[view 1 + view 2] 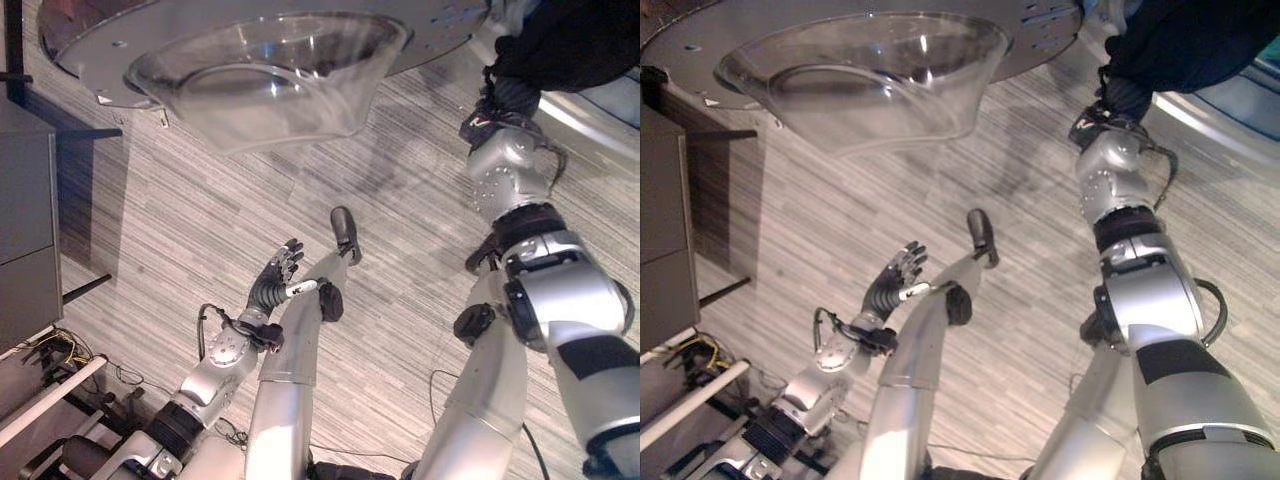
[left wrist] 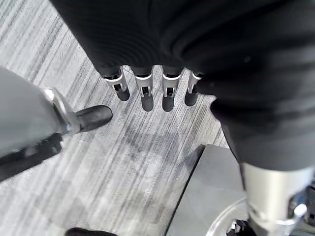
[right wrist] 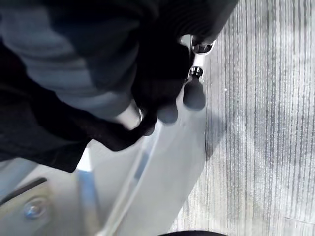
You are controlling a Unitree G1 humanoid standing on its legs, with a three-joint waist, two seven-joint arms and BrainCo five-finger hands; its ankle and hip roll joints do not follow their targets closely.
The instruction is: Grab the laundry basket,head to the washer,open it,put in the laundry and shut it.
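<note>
Two hands showed over the striped grey floor point(image 1: 200, 230). The right hand point(image 1: 495, 110) was raised at the rim of the washer point(image 1: 590, 105), by the upper right edge of the head views, and its fingers point(image 3: 167, 110) were curled into a bunch of dark laundry point(image 1: 570, 40), clamping it; in the right wrist view the dark cloth lay over the washer's pale curved rim. The washer door point(image 1: 270, 75) stood swung open across the upper part of the head views, its clear glass bowl bulging outward and its grey ring reaching toward the upper left corner. The left hand point(image 1: 275, 275) hung low and well apart from the door, fingers point(image 2: 147, 93) straight and slack, holding nothing. A dark grey cabinet point(image 1: 25, 230) stood along the left edge. Between cabinet, door and washer rim lay a broad stretch of bare floor.
</note>
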